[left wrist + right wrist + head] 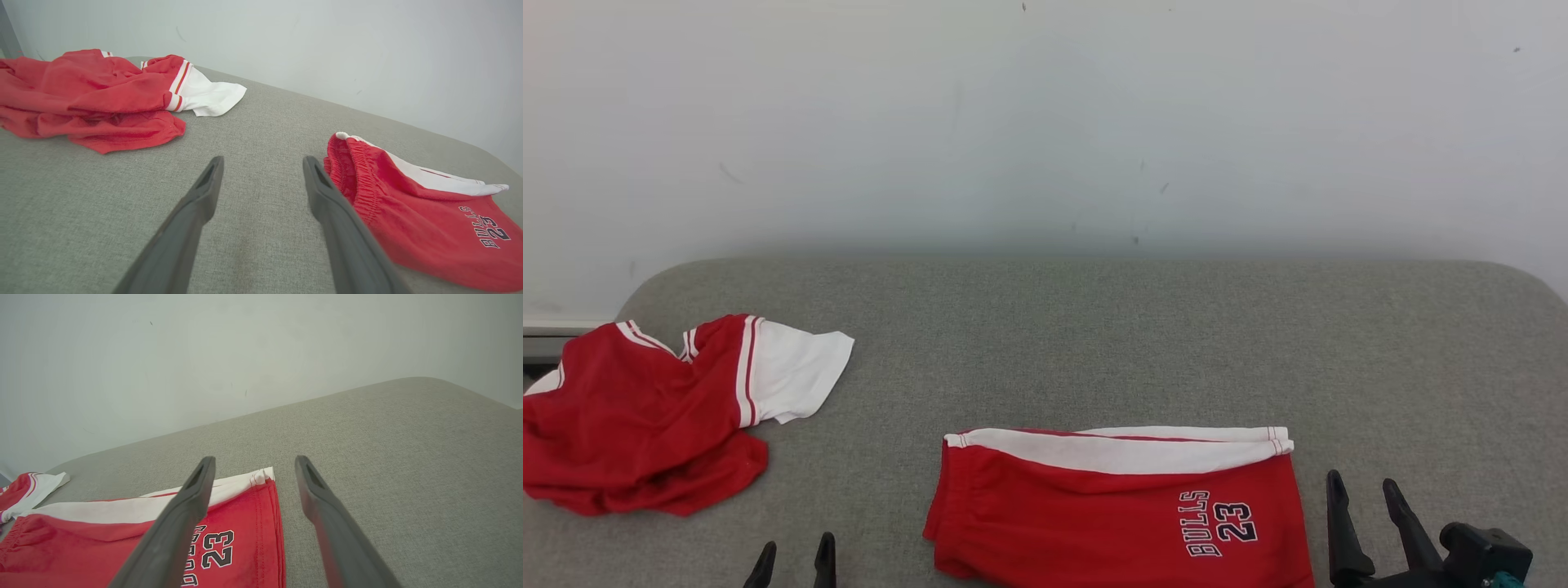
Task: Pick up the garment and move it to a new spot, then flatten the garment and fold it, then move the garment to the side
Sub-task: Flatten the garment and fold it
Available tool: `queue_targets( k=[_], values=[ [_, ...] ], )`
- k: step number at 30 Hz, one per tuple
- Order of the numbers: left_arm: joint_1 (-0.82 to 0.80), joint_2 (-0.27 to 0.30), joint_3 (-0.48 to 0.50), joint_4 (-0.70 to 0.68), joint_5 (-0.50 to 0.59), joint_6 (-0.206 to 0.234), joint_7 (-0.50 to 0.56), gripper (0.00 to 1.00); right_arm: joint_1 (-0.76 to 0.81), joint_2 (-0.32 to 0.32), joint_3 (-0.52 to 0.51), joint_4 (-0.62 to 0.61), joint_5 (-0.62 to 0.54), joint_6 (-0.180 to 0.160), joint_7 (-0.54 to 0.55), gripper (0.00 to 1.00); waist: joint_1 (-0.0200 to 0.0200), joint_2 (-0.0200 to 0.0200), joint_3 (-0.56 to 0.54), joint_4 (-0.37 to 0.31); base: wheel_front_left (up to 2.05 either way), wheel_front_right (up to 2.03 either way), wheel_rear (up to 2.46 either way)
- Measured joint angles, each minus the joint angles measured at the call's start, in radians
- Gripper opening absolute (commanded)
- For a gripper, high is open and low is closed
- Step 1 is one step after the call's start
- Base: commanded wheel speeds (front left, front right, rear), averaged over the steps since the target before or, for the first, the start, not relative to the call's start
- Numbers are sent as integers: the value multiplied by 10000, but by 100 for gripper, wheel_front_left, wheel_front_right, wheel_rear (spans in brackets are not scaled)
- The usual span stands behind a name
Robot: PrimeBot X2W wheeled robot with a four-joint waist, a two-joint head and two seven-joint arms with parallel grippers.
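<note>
The left pincer (798,541) and right pincer (1360,479) have long, dark grey, tapering fingers (196,212), each slotted near its tip; a black block (1482,555) with a teal fleck (1507,580) backs the right.

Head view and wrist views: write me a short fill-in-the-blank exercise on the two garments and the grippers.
The folded red shorts bear the word BULLS and the number ____.
The crumpled red and white shirt lies to the robot's ____ of the shorts.
The left gripper and right gripper both stand ____, holding nothing.
Both garments lie on a ____ fabric surface.
Missing words: 23; left; open; grey.
</note>
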Motion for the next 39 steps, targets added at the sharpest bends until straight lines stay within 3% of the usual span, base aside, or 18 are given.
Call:
queue_targets(
  k=[9, 25, 31, 39],
  values=[
    [7, 54, 334, 54, 2, 0, 230, 100, 0, 0, 2, 125, -33, 67, -58, 100, 0, 0, 17, 20, 0, 0, 0],
    [-23, 410, 54, -408, 92, -13, 1032, 100, -19, -2, 125, 487, -186, 52, 33, 100, 0, 0, 54, 30, 0, 0, 0],
    [-21, 451, 58, -516, 92, -13, 1193, 100, -186, -77, 140, 715, -278, -161, 1206, 100, -1, 0, 59, 31, 0, 0, 0],
    [-22, 470, 40, -646, 92, -13, 1381, 100, -1297, -217, -150, 976, 25, -410, 3749, 100, -1, 0, 43, 19, 0, 0, 0]
  ],
)
